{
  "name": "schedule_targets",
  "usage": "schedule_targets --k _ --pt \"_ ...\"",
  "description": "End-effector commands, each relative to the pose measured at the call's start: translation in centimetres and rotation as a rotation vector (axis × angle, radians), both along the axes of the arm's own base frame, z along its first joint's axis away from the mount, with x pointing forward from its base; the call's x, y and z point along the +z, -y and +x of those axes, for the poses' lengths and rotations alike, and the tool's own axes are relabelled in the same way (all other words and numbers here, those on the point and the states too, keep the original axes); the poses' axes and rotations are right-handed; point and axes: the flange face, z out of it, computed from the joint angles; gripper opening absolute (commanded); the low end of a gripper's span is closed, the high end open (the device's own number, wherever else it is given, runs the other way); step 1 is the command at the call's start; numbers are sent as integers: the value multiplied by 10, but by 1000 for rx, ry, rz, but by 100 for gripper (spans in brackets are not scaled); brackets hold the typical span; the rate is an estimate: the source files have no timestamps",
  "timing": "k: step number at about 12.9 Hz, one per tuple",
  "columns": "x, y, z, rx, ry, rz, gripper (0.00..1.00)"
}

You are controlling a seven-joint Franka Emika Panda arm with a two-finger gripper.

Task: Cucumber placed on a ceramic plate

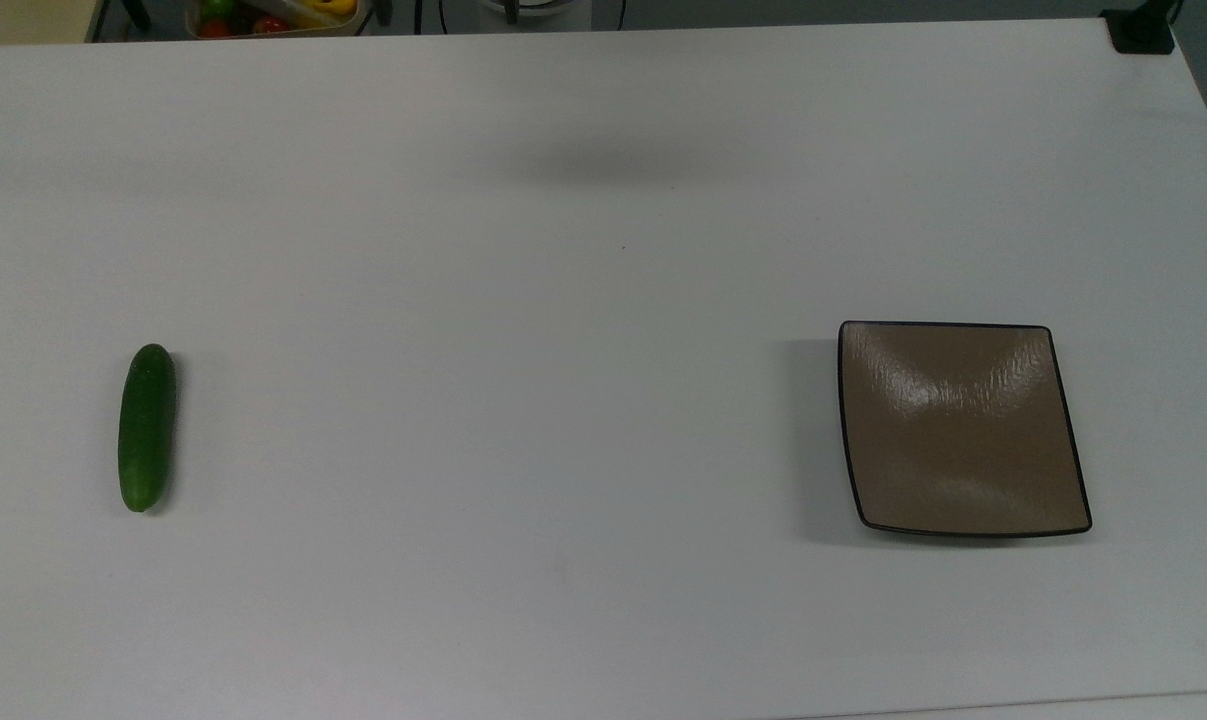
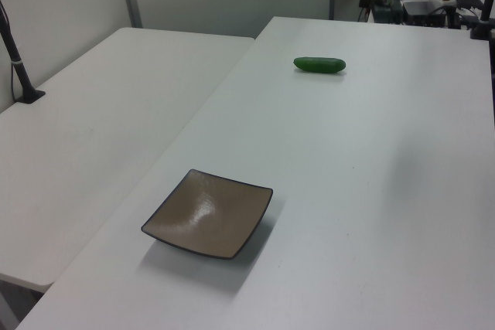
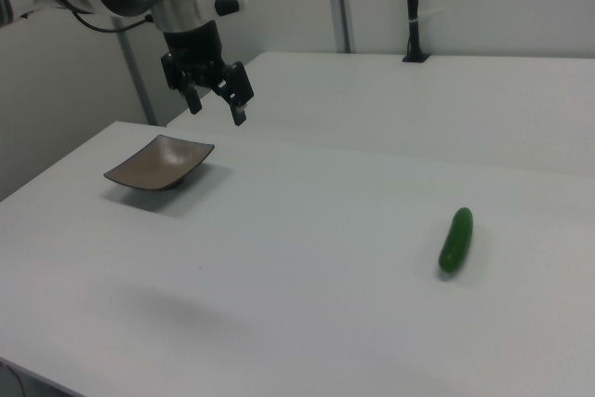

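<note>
Cucumber (image 1: 147, 428) and ceramic plate (image 1: 963, 430) are parked at opposite desk (image 1: 583, 300) ends.
Gripper (image 3: 216, 99) is held aloft, apparently spread, nothing grasped.

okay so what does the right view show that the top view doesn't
Right view alone: the arm's gripper, fingers open, hanging in the air above the table with nothing in it. Top view alone: a container of colourful items past the table's far edge. Both: the cucumber lying on the white table, well apart from the bare ceramic plate.
</note>
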Motion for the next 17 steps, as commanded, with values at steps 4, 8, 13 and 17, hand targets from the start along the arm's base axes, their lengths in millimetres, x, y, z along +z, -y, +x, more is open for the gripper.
schedule_targets --k 4,8,13,17 --pt "0 1 -2 -3 15 -1 100" --pt "-2 -2 -1 6 14 -2 100" --pt "-20 -7 4 20 -20 -7 100" --pt "-35 -3 19 28 -8 -17 100"
